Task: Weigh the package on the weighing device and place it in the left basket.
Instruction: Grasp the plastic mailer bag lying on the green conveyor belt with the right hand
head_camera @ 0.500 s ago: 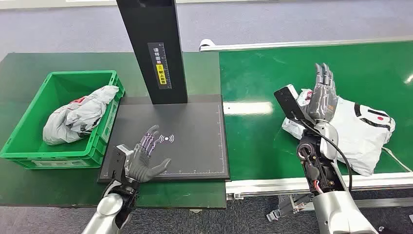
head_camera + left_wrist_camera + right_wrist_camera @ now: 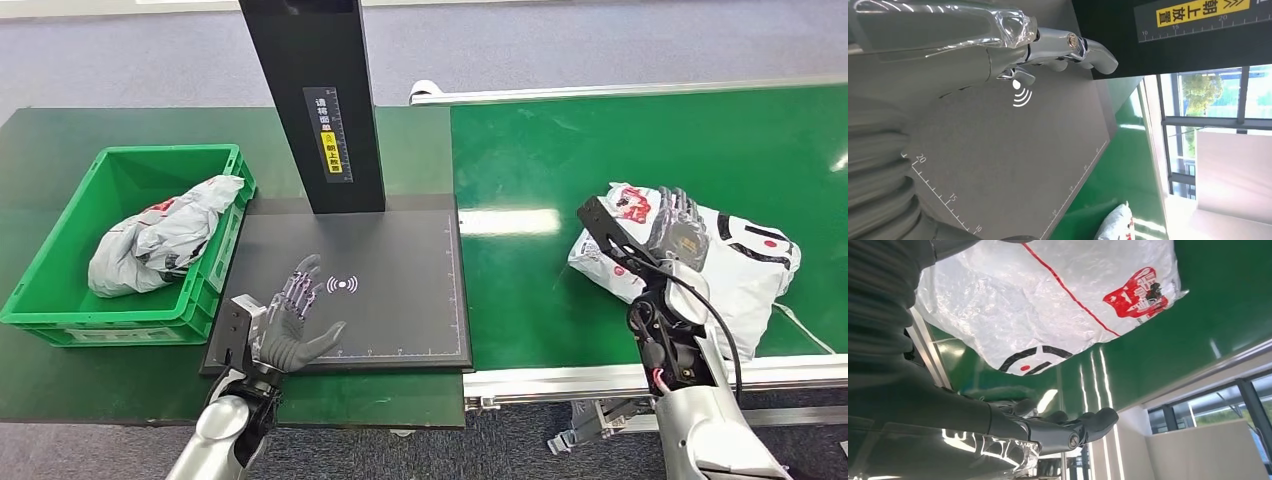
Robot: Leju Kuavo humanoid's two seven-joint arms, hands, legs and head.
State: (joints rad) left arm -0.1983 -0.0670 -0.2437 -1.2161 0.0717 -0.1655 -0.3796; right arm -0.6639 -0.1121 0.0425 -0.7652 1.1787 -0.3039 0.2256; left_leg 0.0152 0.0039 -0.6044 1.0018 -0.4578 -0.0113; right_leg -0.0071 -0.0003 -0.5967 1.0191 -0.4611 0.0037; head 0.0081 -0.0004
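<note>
The right hand (image 2: 677,232), at the right of the head view, lies palm down over the white package (image 2: 745,270) on the green conveyor belt (image 2: 560,160); its fingers are spread across the top of the bag. The right wrist view shows the fingers (image 2: 1068,427) extended beside the plastic rather than wrapped round it, so no firm grip is evident, and whether the palm is touching the bag cannot be told. The left hand (image 2: 293,320), at the lower left of centre in the head view, hovers open and holding nothing over the near edge of the weighing device (image 2: 400,250), a dark flat platform with a white signal mark and a black upright post (image 2: 312,100) at its far side. The package lies wholly on the belt, well apart from the platform. At the left of the frame the green basket (image 2: 60,240) sits on the surface just beside the platform and already holds a grey bag (image 2: 160,245). Assessment: the step in hand is the pick-up, the first of the task; weighing and binning are not yet done. The next move calls for the right hand to close on a fold of the thin, slack plastic, lift it leftward across the belt and set it on the platform. The bag is likely to sag and slip if gripped loosely.
</note>
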